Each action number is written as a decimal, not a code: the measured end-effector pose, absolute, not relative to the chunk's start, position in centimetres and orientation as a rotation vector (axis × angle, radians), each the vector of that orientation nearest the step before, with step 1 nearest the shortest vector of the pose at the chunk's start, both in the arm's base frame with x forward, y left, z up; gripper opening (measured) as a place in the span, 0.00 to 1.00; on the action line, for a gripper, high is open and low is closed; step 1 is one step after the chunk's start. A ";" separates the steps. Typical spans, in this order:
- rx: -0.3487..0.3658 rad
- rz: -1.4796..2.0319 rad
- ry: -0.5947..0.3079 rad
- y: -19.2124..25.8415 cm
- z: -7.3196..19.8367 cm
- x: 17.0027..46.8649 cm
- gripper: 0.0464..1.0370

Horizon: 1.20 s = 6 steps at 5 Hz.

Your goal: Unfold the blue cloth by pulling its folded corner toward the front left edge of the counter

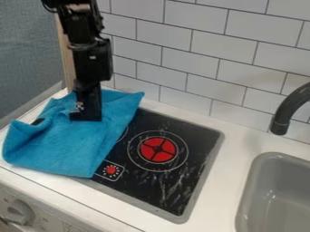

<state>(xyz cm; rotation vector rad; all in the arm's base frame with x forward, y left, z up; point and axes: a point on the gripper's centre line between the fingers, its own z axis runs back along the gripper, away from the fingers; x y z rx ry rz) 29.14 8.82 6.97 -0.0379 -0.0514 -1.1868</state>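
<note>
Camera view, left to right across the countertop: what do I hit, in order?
Blue cloth → red burner → sink.

White desk: runs along a wall of white rectangular tiles.
Rumpled blue fabric cloth: spread from the desk's left edge toward its front edge, overlapping the cooktop.
Flat black cooktop with red burner: right of the cloth.
Black two-finger pincer: points down at the cloth, near the desk's back left corner.
Grey rounded sink: right of the cooktop.
Curved black faucet: above the desk's back edge.
</note>
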 end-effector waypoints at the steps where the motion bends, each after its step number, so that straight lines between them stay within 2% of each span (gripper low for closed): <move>1: -0.030 -1.183 -0.049 8.7 8.2 28.1 0.00; 4: -0.038 -1.193 -0.066 8.2 9.8 22.4 0.00; 5: -0.041 -1.210 -0.043 8.2 9.2 19.6 0.00; 6: -0.023 -1.227 0.026 8.6 8.0 17.1 0.00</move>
